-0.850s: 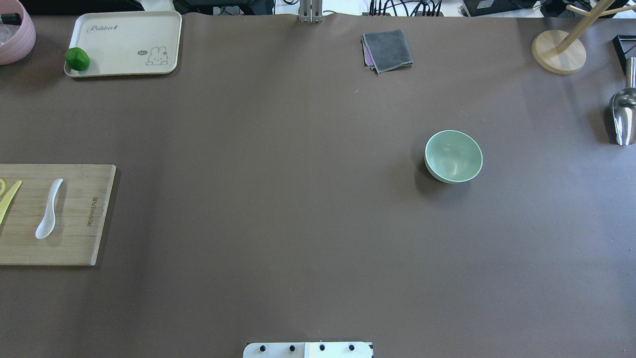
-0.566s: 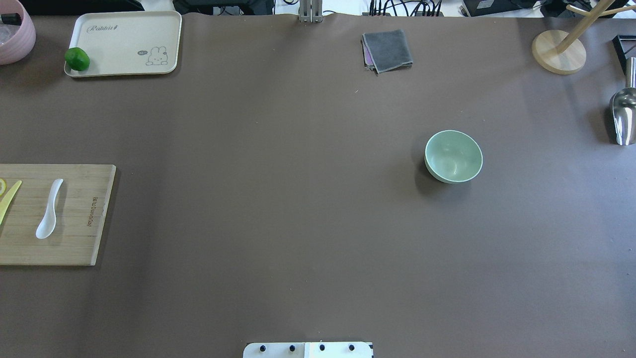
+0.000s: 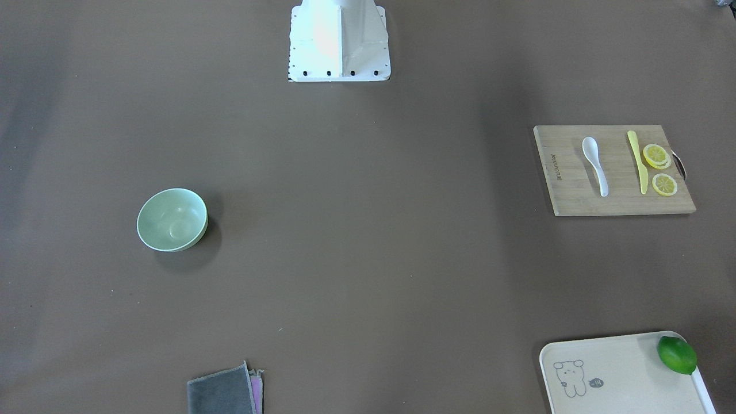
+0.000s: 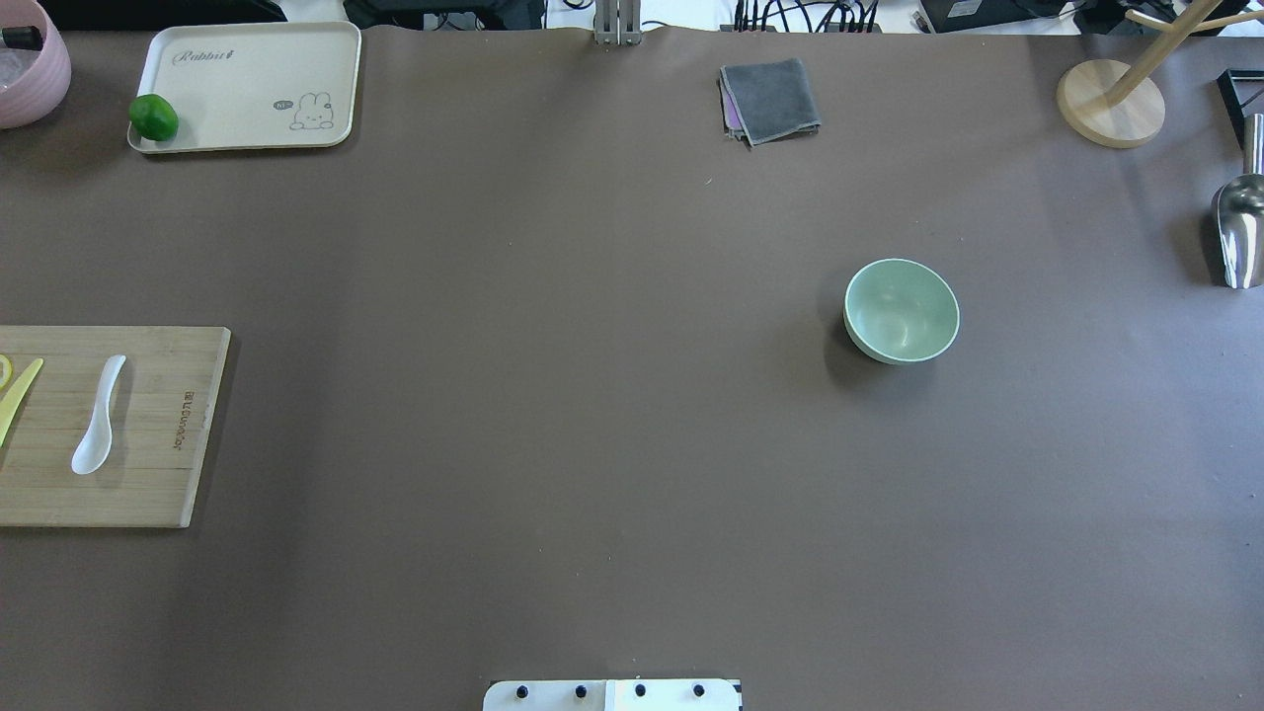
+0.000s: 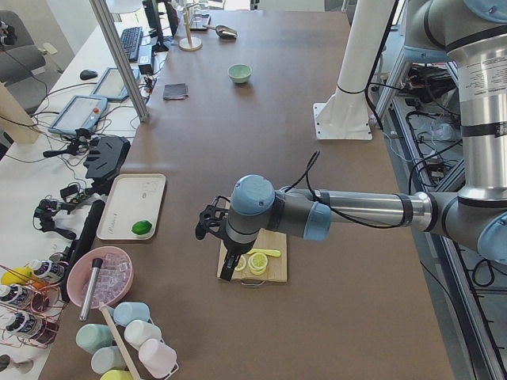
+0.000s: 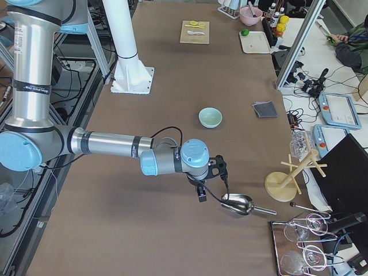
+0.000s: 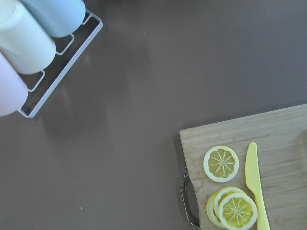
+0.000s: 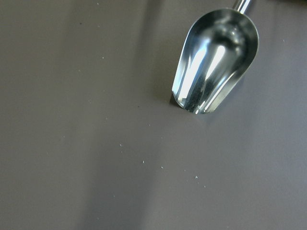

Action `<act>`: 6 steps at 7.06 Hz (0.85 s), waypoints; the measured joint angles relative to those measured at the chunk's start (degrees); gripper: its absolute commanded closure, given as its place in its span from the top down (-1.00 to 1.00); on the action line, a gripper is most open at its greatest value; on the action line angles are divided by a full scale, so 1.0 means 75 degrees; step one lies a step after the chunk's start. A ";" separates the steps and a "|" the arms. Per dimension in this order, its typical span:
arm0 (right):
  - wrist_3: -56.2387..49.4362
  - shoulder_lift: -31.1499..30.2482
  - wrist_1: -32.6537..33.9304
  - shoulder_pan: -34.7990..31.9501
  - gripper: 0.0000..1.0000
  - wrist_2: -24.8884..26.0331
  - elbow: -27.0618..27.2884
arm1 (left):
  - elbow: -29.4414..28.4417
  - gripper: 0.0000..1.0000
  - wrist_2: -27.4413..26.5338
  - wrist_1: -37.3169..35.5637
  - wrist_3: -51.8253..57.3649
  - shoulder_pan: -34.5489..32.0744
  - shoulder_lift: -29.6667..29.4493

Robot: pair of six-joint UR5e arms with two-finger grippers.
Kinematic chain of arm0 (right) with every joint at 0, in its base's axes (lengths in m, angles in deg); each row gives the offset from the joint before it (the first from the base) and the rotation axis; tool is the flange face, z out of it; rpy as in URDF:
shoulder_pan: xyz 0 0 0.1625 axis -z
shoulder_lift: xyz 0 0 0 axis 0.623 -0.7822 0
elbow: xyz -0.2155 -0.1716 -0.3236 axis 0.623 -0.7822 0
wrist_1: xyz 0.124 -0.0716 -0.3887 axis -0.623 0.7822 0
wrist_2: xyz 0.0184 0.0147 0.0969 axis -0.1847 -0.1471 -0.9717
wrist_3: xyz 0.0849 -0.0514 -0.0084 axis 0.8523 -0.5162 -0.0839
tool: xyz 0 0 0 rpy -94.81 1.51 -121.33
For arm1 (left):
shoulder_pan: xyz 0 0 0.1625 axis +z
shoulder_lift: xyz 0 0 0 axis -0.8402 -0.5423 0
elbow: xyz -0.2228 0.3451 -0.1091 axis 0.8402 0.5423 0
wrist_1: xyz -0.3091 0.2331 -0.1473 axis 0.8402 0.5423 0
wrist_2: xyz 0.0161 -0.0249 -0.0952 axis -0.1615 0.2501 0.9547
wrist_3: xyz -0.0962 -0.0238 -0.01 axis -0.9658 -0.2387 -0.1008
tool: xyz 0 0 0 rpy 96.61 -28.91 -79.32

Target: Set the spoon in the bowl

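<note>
The white spoon lies on a wooden cutting board at the table's left edge, scoop toward the robot; it also shows in the front view. The pale green bowl stands empty on the right half of the table. My left gripper shows only in the exterior left view, hovering over the board's outer end; I cannot tell if it is open. My right gripper shows only in the exterior right view, above the table by a metal scoop; I cannot tell its state either.
A yellow knife and lemon slices share the board. A tray with a lime, a grey cloth, a wooden stand, the metal scoop and a pink bowl line the table's edges.
</note>
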 measured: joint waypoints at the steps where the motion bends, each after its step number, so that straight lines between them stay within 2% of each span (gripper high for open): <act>1: 0.0097 0.0003 -0.0251 -0.0001 1.00 -0.0010 0.0093 | -0.0186 0.97 0.0001 0.0926 -0.0008 -0.0004 -0.0018; 2: 0.0139 0.0005 -0.0413 -0.0005 1.00 -0.0013 0.0230 | -0.0539 0.97 0.0002 0.1689 -0.0218 0.0004 -0.0252; 4: 0.0510 0.0146 -0.0703 0.0013 0.99 -0.0035 0.0399 | -0.1095 0.97 0.0284 0.2360 -0.1250 0.0023 -0.0905; 6: 0.2063 0.0414 -0.0791 0.0379 0.96 -0.0093 0.0628 | -0.1289 0.97 0.0697 0.2752 -0.1615 0.0114 -0.1220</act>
